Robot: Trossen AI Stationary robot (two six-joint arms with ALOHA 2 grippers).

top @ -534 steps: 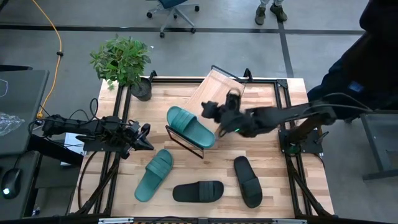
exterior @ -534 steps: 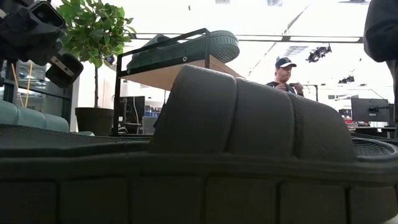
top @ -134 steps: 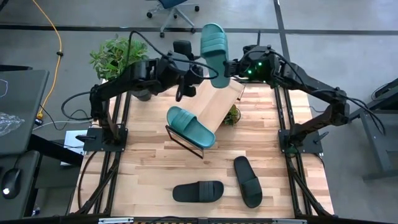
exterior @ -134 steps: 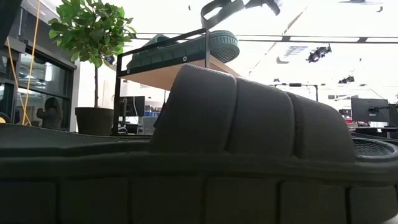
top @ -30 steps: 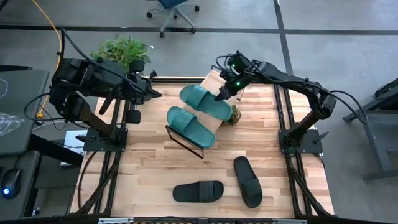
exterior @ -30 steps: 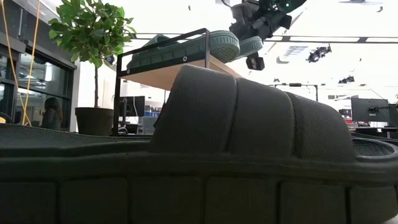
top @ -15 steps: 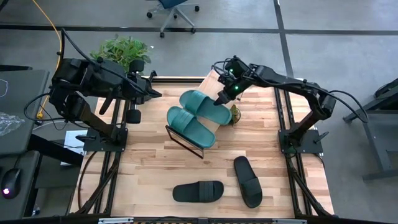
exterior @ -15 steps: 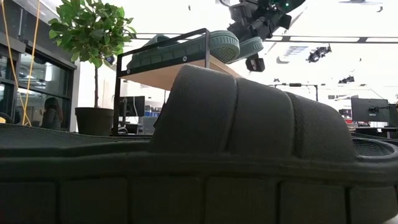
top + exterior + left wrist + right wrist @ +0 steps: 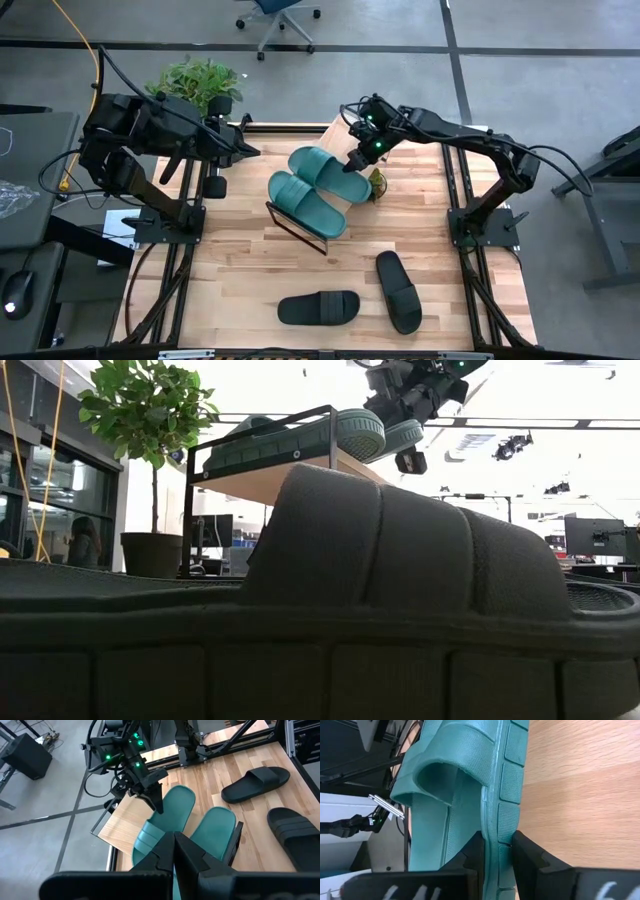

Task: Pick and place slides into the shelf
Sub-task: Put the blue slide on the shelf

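The shelf (image 9: 338,135) stands slanted at the table's middle. A teal slide (image 9: 305,203) lies on its lower end. A second teal slide (image 9: 325,170) lies beside it on the board, with my right gripper (image 9: 356,158) shut on its heel end. In the low view the right gripper (image 9: 405,405) is above the shelf (image 9: 270,475). Two black slides (image 9: 318,307) (image 9: 398,290) lie on the tabletop near the near edge. My left gripper (image 9: 246,150) is shut, held raised over the table's far left, touching nothing. My right gripper pinches the second teal slide by the rim of its sole (image 9: 498,832) near the heel end, away from the strap. One finger (image 9: 474,851) is on the footbed side and the other (image 9: 527,851) on the outer side. It comes slanting down from the far right. The slide lies on the shelf board.
A potted plant (image 9: 197,93) stands at the table's far left corner. A small green thing (image 9: 376,185) sits under the shelf's right side. A black slide (image 9: 380,560) fills the low view's foreground. Bare tabletop (image 9: 230,250) lies left of the shelf.
My right gripper has moved down toward the shelf board. The teal slide it holds has moved from the tabletop up onto the board and now sits close beside the first teal slide. The gripper is now shut on it.
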